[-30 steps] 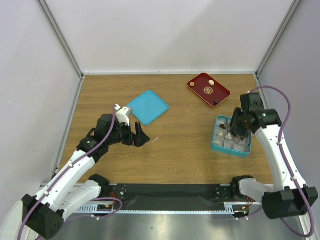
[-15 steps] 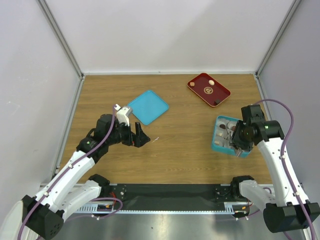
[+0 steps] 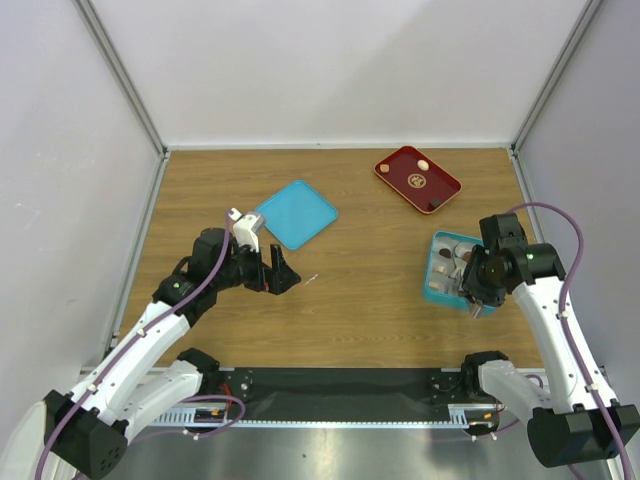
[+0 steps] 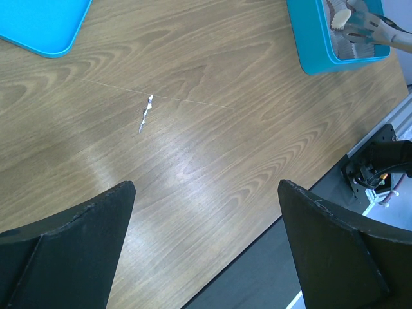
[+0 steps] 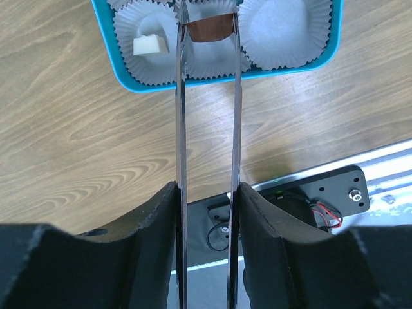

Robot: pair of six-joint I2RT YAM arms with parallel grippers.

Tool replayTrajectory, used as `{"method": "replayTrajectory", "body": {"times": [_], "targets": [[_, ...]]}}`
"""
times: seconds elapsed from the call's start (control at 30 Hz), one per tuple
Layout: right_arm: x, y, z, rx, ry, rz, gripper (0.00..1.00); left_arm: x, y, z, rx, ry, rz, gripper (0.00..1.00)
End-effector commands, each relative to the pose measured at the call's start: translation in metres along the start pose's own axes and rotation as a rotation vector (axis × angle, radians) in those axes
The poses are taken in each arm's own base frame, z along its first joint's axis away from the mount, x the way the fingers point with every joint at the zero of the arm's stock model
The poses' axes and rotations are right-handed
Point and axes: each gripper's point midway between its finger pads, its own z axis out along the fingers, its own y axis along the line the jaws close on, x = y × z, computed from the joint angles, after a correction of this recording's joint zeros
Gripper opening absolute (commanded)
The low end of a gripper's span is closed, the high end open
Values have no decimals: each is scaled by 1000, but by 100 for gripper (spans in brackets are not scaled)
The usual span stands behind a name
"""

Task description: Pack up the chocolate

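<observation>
Tongs [image 5: 179, 129] sit clamped in my right gripper [image 5: 206, 193], pinching a brown chocolate [image 5: 207, 29] over a paper cup [image 5: 206, 61] in the teal box [image 5: 283, 67]; my left gripper [image 4: 206, 187] gapes wide, empty.

- table [image 3: 380, 300]: warm mid-brown wood with darker wavy grain and pale glossy patches.
- box [image 4: 309, 38]: solid teal walls.
- paper cups [image 5: 283, 29]: white, with finely pleated rims.
- chocolate [image 5: 207, 29]: the piece between the tongs is glossy dark brown; another piece [image 5: 147, 46] in a cup is cream-white.
- tongs [image 5: 179, 129]: thin, silvery metal.
- red tray [image 3: 440, 185]: dark red with a round gold emblem in the middle; a tan piece [image 3: 423, 165] lies on it.
- blue tray [image 3: 296, 213]: plain bright teal-blue, no pattern.
- left arm [image 3: 150, 330] and right arm [image 3: 560, 330]: white shells, black joints, purple cables.
- left gripper [image 4: 206, 187] and right gripper [image 5: 207, 193]: matte black fingers.
- walls [image 3: 330, 70]: pale grey-white, with grey metal posts.
</observation>
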Motion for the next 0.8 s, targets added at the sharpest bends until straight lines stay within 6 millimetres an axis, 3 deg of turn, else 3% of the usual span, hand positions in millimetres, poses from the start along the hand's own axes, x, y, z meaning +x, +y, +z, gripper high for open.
{"method": "replayTrajectory", "body": {"times": [0.0, 0.6, 0.73, 0.77], "targets": [[-4, 2, 2, 5, -18, 9, 46, -17, -8, -5, 28, -55, 33, 100], [-4, 0, 4, 48, -18, -6, 50, -18, -8, -6, 29, -58, 34, 100], [-9, 2, -3, 40, -23, -12, 50, -16, -8, -6, 26, -54, 32, 100], [-18, 7, -11, 24, -49, -8, 50, -17, -7, -6, 25, -56, 34, 100]]}}
